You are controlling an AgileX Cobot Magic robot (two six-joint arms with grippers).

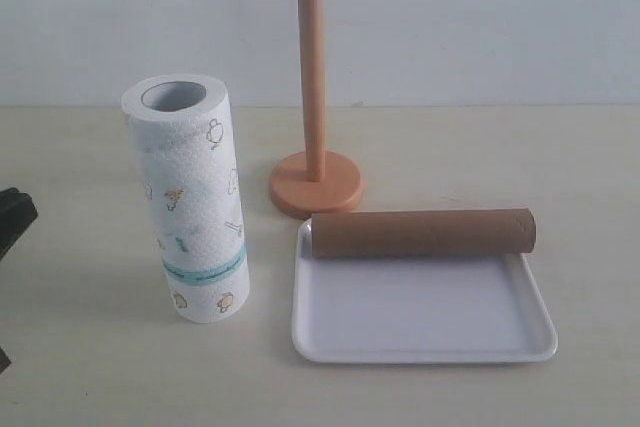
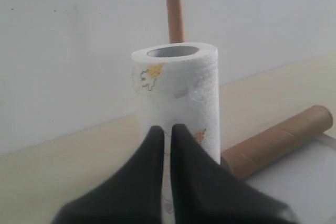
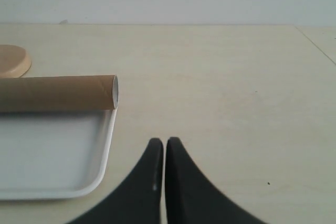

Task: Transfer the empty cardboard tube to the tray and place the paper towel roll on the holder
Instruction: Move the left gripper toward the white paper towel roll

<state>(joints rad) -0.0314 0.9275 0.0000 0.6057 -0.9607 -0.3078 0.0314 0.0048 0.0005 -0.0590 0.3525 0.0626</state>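
The brown cardboard tube point(image 1: 423, 232) lies across the far edge of the white tray point(image 1: 420, 337), also seen as tube point(image 3: 58, 93) and tray point(image 3: 103, 145). The paper towel roll point(image 1: 188, 197) stands upright on the table, left of the tray. Behind them the wooden holder point(image 1: 314, 162) stands bare. My left gripper point(image 2: 167, 132) is shut and empty, a short way from the roll point(image 2: 178, 93); only a dark part of it point(image 1: 12, 219) shows at the left edge of the exterior view. The right gripper point(image 3: 164, 144) is shut and empty over bare table beside the tray, and out of the exterior view.
A pale wall runs behind the beige table point(image 1: 90, 347). The holder's round base point(image 1: 315, 185) sits just behind the tray's far left corner.
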